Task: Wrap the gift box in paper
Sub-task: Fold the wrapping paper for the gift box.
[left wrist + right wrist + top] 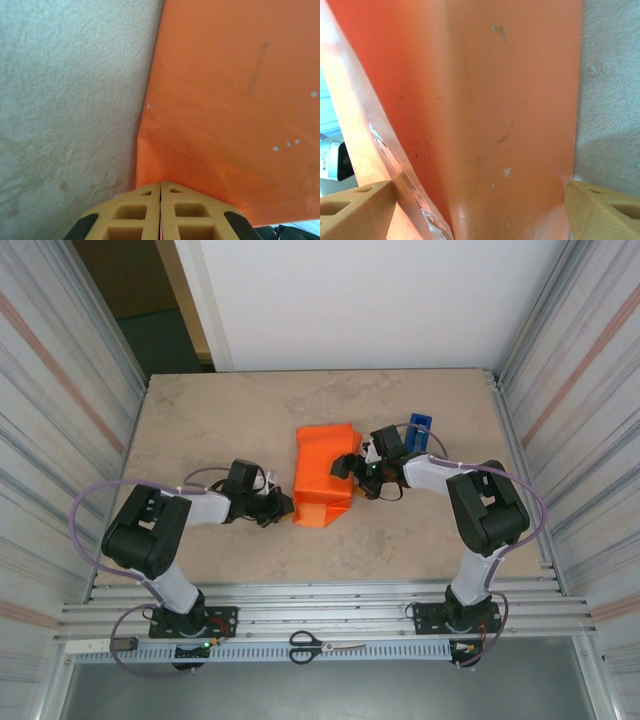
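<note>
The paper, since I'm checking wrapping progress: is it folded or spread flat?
Folded: from above, the paper forms a creased, boxy bundle with a flap at its near end, not a flat sheet.

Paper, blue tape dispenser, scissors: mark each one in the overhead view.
paper (322,465): top external view, broad upper face of the folded sheet.
blue tape dispenser (419,438): top external view, middle of its blue body.
scissors (324,645): top external view, where the black handles meet the blades.

Folded orange paper (325,475) stands tented on the table (220,430).
</note>
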`<control>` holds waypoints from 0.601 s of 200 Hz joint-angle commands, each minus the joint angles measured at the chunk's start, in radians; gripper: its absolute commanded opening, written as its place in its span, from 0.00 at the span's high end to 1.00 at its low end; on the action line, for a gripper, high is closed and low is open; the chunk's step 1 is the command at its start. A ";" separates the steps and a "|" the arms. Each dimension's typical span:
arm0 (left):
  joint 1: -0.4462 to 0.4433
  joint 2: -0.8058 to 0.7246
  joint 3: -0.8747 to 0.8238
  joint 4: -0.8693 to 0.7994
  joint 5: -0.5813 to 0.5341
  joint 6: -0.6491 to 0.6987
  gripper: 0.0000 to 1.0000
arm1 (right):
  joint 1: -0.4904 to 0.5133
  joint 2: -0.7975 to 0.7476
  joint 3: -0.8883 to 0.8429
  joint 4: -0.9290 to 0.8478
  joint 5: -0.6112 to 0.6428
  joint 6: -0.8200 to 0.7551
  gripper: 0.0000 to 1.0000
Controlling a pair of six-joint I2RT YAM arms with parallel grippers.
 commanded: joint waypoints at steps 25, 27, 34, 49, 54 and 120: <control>-0.023 -0.024 -0.103 0.205 -0.081 -0.186 0.92 | 0.015 0.036 -0.019 -0.038 0.031 0.014 0.15; -0.024 -0.024 -0.108 0.218 -0.083 -0.193 0.92 | 0.015 0.036 -0.019 -0.038 0.031 0.014 0.15; -0.028 -0.024 -0.120 0.258 -0.087 -0.213 0.92 | 0.015 0.037 -0.019 -0.035 0.030 0.014 0.15; -0.037 -0.018 -0.124 0.299 -0.092 -0.238 0.92 | 0.017 0.038 -0.019 -0.036 0.030 0.014 0.15; -0.040 -0.016 -0.124 0.307 -0.091 -0.244 0.92 | 0.018 0.038 -0.019 -0.036 0.029 0.014 0.15; -0.083 -0.003 -0.104 0.343 -0.135 -0.284 0.91 | 0.018 0.039 -0.030 -0.029 0.027 0.015 0.15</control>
